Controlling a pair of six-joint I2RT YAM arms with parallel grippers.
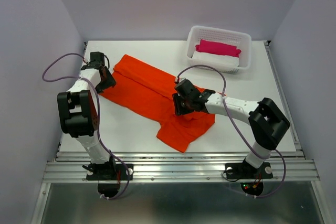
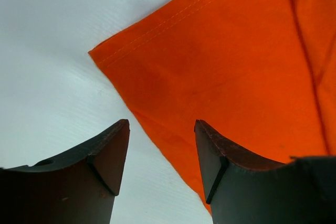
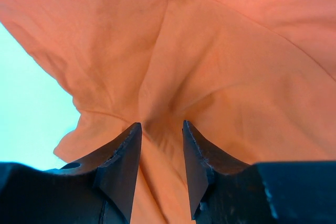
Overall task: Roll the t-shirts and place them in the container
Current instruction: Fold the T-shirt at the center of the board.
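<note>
One bright orange-red t-shirt (image 1: 152,95) lies flat and diagonal across the white table, partly folded lengthwise. My left gripper (image 1: 106,81) is at its left edge. In the left wrist view the left gripper (image 2: 161,129) is open and straddles the hem: one finger over bare table, the other over the cloth (image 2: 236,61). My right gripper (image 1: 181,104) is low on the shirt's lower middle. In the right wrist view the right gripper (image 3: 161,129) has its jaws part open above a raised fold of the cloth (image 3: 210,66), and creases run into the gap.
A white perforated basket (image 1: 244,43) stands at the back right and holds a rolled pink garment (image 1: 218,47) on something white. Grey walls close in the table on three sides. A metal rail (image 1: 178,170) runs along the near edge.
</note>
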